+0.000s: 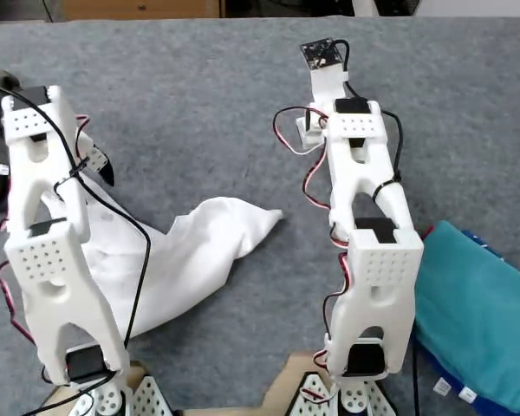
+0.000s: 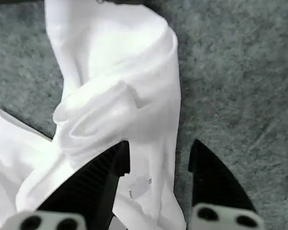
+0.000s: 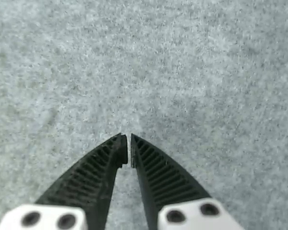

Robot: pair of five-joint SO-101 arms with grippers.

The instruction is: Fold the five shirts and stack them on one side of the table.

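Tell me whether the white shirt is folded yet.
Not folded. The white shirt lies rumpled in a loose heap on the table, with bunched creases and no flat, squared edges.

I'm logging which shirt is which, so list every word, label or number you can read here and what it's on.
No text can be read in any view.
Two white tags at the edge of the teal shirt: any print is too small to read.
Faint small marks on the white shirt: too blurred to read.
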